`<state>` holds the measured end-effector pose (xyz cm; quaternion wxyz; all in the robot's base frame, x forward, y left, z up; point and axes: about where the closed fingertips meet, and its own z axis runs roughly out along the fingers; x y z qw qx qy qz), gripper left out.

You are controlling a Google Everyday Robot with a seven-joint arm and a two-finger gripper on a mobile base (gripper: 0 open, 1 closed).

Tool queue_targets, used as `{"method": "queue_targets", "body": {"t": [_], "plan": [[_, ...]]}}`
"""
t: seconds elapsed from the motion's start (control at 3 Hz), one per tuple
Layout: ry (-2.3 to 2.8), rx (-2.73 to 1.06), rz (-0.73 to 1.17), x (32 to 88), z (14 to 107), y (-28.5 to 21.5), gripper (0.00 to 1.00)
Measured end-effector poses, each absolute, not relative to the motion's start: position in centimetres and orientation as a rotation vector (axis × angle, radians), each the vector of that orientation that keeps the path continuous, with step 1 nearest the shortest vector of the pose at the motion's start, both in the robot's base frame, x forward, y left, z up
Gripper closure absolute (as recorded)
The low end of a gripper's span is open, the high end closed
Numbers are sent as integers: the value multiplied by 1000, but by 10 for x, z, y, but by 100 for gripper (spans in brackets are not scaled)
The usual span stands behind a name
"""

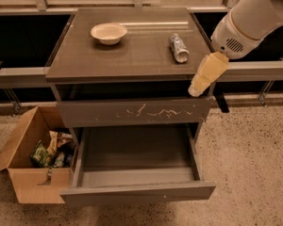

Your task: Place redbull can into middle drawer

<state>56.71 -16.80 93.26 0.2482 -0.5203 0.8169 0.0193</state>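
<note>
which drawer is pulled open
The middle drawer, below the closed white-scratched drawer front; its grey inside shows. The gripper hangs near the redbull can.

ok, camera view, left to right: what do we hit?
cardboard box → cream bowl → redbull can → pincer, hanging just off the front right corner of the cabinet top, right of the can.
</note>
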Motion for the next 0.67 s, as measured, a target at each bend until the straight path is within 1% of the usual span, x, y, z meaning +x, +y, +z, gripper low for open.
{"method": "queue_targets", "body": {"t": [0.33, 0.67], "plan": [[2226, -1418, 52, 567, 933, -168, 0], [2245, -1322, 37, 579, 929, -180, 0]]}}
